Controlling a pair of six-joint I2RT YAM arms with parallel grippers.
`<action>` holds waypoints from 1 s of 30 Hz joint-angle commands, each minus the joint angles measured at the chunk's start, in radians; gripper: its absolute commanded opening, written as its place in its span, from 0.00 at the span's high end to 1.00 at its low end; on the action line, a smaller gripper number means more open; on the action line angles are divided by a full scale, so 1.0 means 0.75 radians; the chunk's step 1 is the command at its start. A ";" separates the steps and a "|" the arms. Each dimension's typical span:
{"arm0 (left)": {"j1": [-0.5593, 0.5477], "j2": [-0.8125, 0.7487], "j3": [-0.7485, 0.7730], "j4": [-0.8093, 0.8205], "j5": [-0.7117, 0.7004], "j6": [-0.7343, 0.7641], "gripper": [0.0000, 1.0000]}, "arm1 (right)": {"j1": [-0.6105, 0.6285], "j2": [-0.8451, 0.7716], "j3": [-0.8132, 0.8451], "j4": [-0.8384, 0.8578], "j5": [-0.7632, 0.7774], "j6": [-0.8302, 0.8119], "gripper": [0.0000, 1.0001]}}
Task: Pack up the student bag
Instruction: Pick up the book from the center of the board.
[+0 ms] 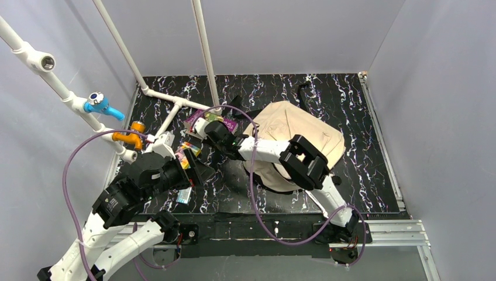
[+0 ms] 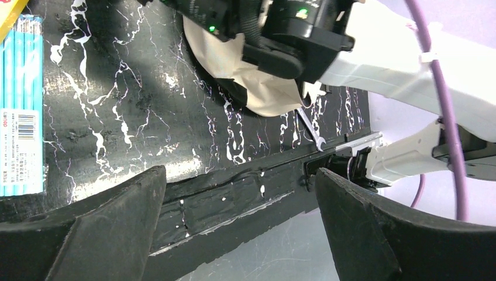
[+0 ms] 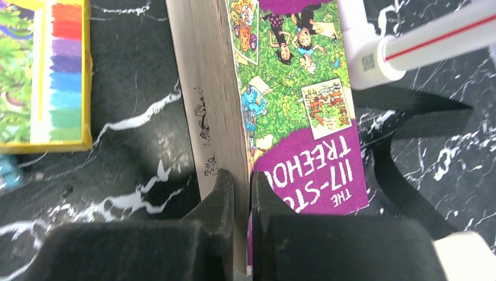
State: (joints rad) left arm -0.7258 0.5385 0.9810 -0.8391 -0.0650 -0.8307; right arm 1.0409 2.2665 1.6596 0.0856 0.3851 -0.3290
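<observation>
Left gripper (image 2: 240,175): jaws spread and empty, hovering over the worktop's near-left part, likely kept out of the other arm's way.
Right gripper (image 3: 243,181): pinching only a thin part of the book (image 3: 292,88), a hold suited to lifting it on edge.
Student bag (image 1: 295,120): lies mid-worktop toward the right edge; its opening seems hidden under the right arm.
</observation>
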 commanded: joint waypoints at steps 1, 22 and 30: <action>0.003 0.030 0.010 -0.015 -0.027 -0.015 0.02 | -0.028 -0.144 -0.075 -0.209 -0.147 0.257 0.99; 0.003 0.072 -0.199 0.020 -0.125 -0.359 0.02 | -0.315 -0.458 -0.008 -0.462 -0.871 1.351 0.99; 0.003 0.156 -0.234 0.184 -0.128 -0.208 0.02 | -0.356 -0.628 -0.326 -0.045 -0.978 1.802 0.99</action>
State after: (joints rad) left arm -0.7258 0.6075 0.8177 -0.7708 -0.1322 -1.0637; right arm 0.7765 1.8881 1.4868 -0.1986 -0.2691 0.7906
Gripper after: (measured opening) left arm 0.981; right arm 0.102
